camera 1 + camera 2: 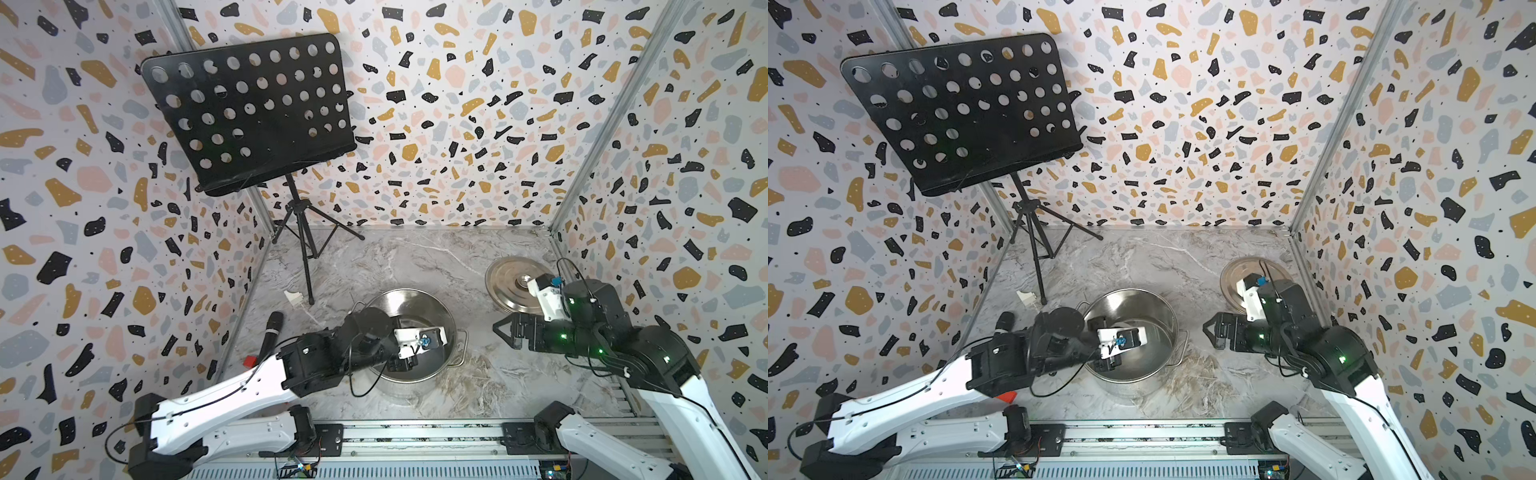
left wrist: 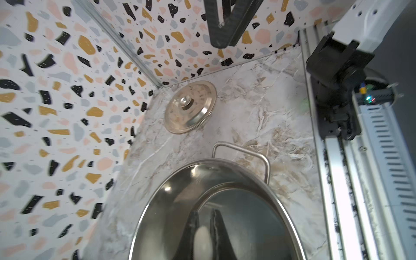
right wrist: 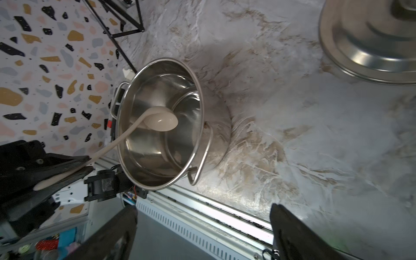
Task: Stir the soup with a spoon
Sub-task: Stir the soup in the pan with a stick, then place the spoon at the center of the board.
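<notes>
The steel pot stands mid-table, two loop handles on its rim. Its shiny inside shows no soup I can make out. My left gripper hangs over the pot's near side, shut on the slim handle of the cream spoon. In the right wrist view the spoon's round bowl hangs high in the pot, its handle slanting up over the rim. My right gripper hovers to the right of the pot, open and holding nothing.
The flat steel lid lies at the back right, partly under my right wrist. A black music stand rises at the back left. A black microphone lies left of the pot. The metal rail runs along the front edge.
</notes>
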Action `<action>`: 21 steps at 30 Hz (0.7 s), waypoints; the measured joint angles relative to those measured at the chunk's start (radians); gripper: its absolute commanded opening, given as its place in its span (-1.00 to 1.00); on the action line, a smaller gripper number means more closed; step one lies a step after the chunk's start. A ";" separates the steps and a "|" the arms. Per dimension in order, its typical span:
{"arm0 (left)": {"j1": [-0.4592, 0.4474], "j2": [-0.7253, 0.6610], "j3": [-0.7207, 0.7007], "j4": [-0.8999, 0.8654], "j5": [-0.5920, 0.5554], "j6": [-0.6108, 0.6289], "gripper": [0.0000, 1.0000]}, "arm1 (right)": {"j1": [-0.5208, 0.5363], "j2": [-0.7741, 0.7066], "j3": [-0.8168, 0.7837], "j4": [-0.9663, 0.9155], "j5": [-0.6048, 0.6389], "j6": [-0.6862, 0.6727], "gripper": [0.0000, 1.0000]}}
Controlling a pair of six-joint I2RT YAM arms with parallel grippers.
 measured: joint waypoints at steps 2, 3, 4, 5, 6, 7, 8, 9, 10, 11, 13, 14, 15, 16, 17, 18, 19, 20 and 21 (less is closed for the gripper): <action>-0.060 -0.047 -0.018 0.008 -0.073 0.096 -1.00 | 0.000 0.030 0.001 0.047 -0.082 0.016 0.86; -0.092 -0.068 -0.030 0.017 -0.097 0.148 -1.00 | 0.000 0.045 0.001 0.076 -0.126 0.031 0.84; -0.122 -0.085 -0.043 0.029 -0.125 0.191 -1.00 | 0.000 0.061 0.001 0.106 -0.166 0.046 0.81; -0.152 -0.101 -0.059 0.046 -0.148 0.246 -1.00 | 0.000 0.077 0.000 0.142 -0.212 0.069 0.77; -0.177 -0.113 -0.073 0.063 -0.166 0.295 -1.00 | 0.000 0.087 -0.002 0.182 -0.252 0.092 0.75; -0.207 -0.126 -0.092 0.088 -0.190 0.361 -1.00 | 0.000 0.098 -0.011 0.240 -0.303 0.129 0.71; -0.227 -0.134 -0.107 0.109 -0.208 0.411 -1.00 | 0.000 0.101 -0.024 0.286 -0.341 0.159 0.69; -0.244 -0.141 -0.119 0.129 -0.220 0.449 -1.00 | 0.000 0.103 -0.035 0.323 -0.370 0.186 0.66; -0.262 -0.148 -0.132 0.151 -0.233 0.494 -1.00 | 0.000 0.104 -0.049 0.362 -0.400 0.214 0.62; -0.277 -0.155 -0.145 0.172 -0.242 0.537 -1.00 | 0.000 0.106 -0.059 0.389 -0.423 0.234 0.57; -0.309 -0.169 -0.171 0.220 -0.254 0.624 -1.00 | 0.005 0.114 -0.070 0.436 -0.460 0.276 0.48; -0.327 -0.177 -0.187 0.251 -0.257 0.668 -1.00 | 0.009 0.118 -0.072 0.455 -0.472 0.291 0.44; -0.338 -0.183 -0.200 0.272 -0.259 0.702 -1.00 | 0.015 0.122 -0.072 0.470 -0.478 0.304 0.41; -0.347 -0.187 -0.210 0.288 -0.259 0.737 -1.00 | 0.025 0.125 -0.072 0.486 -0.484 0.317 0.35; -0.355 -0.188 -0.215 0.300 -0.258 0.767 -1.00 | 0.037 0.127 -0.072 0.501 -0.485 0.327 0.29; -0.358 -0.187 -0.218 0.311 -0.257 0.784 -1.00 | 0.052 0.130 -0.072 0.516 -0.485 0.336 0.22; -0.360 -0.186 -0.220 0.323 -0.257 0.804 -1.00 | 0.068 0.133 -0.073 0.530 -0.484 0.344 0.17; -0.361 -0.185 -0.222 0.332 -0.257 0.820 -1.00 | 0.088 0.137 -0.076 0.549 -0.481 0.353 0.13; -0.362 -0.185 -0.222 0.341 -0.257 0.829 -1.00 | 0.105 0.142 -0.078 0.566 -0.477 0.360 0.12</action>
